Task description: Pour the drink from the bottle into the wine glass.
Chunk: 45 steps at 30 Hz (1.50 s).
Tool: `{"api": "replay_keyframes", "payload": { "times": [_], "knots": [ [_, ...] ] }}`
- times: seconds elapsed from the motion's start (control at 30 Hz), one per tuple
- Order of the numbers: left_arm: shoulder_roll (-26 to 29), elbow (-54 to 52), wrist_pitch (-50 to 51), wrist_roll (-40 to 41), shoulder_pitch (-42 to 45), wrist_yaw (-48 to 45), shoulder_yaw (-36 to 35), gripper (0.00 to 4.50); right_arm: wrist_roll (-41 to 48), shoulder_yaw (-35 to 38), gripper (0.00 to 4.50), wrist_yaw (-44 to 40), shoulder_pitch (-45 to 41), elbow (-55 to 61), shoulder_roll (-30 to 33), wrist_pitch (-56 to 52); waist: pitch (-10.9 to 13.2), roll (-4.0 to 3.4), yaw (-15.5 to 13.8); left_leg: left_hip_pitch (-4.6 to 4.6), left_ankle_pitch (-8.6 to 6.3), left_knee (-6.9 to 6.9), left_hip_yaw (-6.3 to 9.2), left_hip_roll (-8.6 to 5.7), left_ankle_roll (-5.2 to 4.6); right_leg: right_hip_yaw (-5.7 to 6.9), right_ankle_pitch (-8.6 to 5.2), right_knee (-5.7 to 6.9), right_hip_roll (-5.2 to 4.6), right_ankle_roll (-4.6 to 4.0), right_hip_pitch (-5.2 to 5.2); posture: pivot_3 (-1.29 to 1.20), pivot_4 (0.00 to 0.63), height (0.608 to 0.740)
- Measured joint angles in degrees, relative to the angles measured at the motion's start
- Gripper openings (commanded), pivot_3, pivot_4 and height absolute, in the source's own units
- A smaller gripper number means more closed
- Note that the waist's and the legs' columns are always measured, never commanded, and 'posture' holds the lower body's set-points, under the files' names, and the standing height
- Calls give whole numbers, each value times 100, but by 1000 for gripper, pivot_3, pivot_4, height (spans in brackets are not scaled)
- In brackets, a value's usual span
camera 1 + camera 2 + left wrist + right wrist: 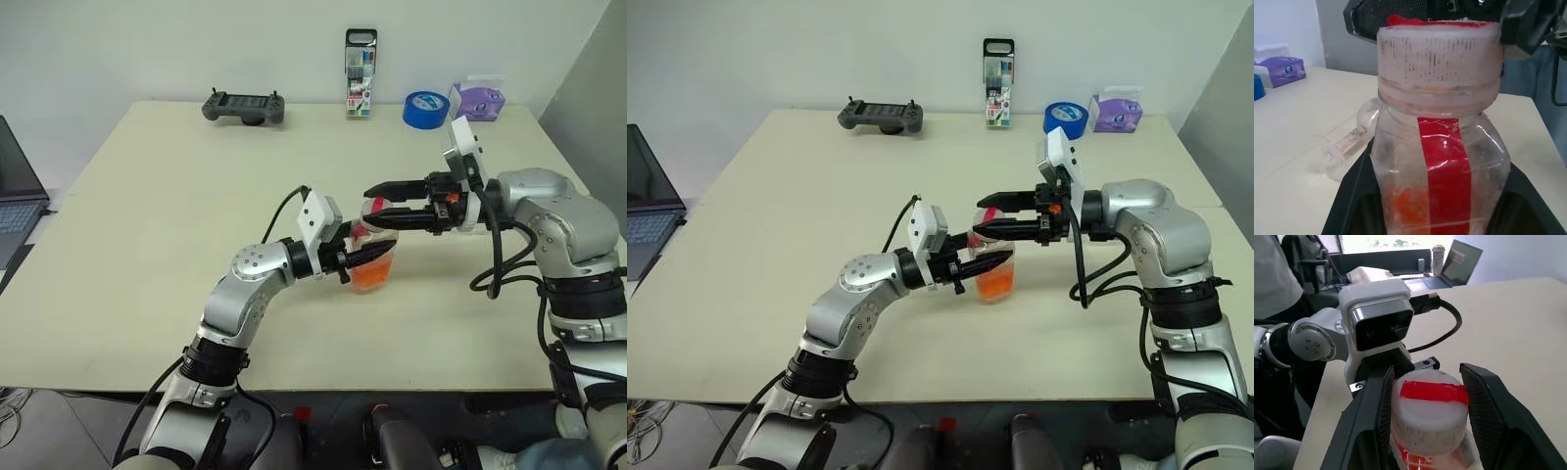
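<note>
I see the small clear plastic bottle (373,260) with squarish sides, a red strip down its face and a white cap (1429,407) taped red on top, standing upright near the middle of the cream table (147,215). Bright orange liquid (371,273) sits in its lower part. My left gripper (364,258) is clamped tight on the bottle's body. My right gripper (380,203) reaches in level from the other side, its two black fingers (1376,416) set either side of the cap, touching it or very nearly. A clear stemmed wine glass (1349,142) lies tipped on the table to the right of the bottle. Along the far edge stand a grey handheld controller (244,107), a tall marker pack (360,73), a blue tape roll (425,108) and a purple tissue pack (477,100). A laptop (18,191) sits off the left edge.
</note>
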<state>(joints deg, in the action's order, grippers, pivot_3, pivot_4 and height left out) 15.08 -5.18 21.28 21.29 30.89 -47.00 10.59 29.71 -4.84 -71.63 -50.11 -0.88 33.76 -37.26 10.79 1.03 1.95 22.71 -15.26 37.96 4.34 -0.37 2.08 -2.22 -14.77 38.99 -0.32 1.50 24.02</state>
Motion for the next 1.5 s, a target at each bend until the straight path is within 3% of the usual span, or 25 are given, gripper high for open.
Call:
{"api": "replay_keyframes", "payload": {
  "times": [0.23,0.47,0.83,1.2,1.5],
  "knots": [
    [49,-81,-2,-8,-89,102,-1,1761,-144,-132,1815,-203,-117,-249,-54,315,0,0,-25,10,1,6,11,-16,2,-8,0,-5,-39,0,4,0,150,740],
    [49,-81,-10,-36,-107,137,9,1755,-82,265,4258,509,-396,-52,-255,354,0,0,-26,8,1,7,19,-16,3,0,0,0,-49,-1,4,0,150,740],
    [49,129,-29,-106,-101,120,17,1742,-136,494,4276,2768,156,1687,-421,-613,0,0,-28,11,1,6,16,-17,3,-5,0,-1,-52,-1,5,0,150,740],
    [46,298,-75,-137,25,141,-57,1742,-137,680,4276,5199,1235,3522,-1399,-2036,0,-1,-20,9,2,5,18,-14,4,-4,0,2,-46,0,5,0,150,740],
    [34,307,-171,-195,25,143,-103,1742,-310,104,4276,6491,1379,4300,-2204,-3078,-1,-1,-17,9,3,6,19,-16,4,-4,0,2,-44,0,5,0,150,740]
  ]
}}
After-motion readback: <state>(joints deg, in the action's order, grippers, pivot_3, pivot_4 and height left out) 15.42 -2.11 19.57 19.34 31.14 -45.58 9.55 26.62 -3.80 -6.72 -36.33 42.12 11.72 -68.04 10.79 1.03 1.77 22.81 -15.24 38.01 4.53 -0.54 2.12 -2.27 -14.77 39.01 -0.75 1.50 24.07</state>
